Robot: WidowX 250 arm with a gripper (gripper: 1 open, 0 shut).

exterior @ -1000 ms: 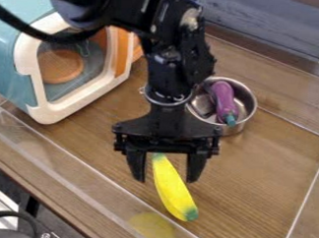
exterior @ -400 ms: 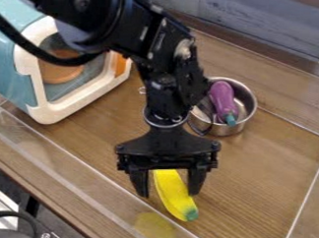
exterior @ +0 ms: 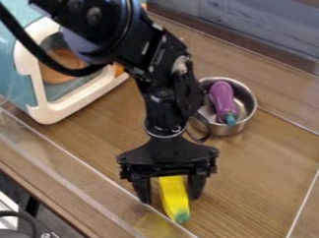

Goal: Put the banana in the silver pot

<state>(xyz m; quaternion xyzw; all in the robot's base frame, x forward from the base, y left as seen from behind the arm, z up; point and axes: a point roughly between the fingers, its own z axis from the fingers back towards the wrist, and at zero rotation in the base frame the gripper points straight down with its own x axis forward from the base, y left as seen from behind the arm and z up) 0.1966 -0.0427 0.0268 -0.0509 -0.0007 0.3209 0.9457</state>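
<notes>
The yellow banana point(exterior: 174, 197) lies on the wooden table near the front edge, its greenish tip toward the camera. My black gripper point(exterior: 167, 183) points straight down over it, open, with one finger on each side of the banana's upper half. I cannot tell whether the fingers touch it. The silver pot point(exterior: 241, 112) stands behind and to the right of the arm, with a purple toy eggplant point(exterior: 223, 99) inside it.
A toy microwave point(exterior: 52, 73), cream and teal with an orange door, stands at the back left. A clear plastic wall point(exterior: 68, 159) runs along the table's front and left edges. Bare wood lies right of the banana.
The gripper has come down over the banana, so its fingers now straddle the fruit lower and hide more of it. The banana has turned slightly, its green tip shifting to the left; the pot and eggplant have not moved.
</notes>
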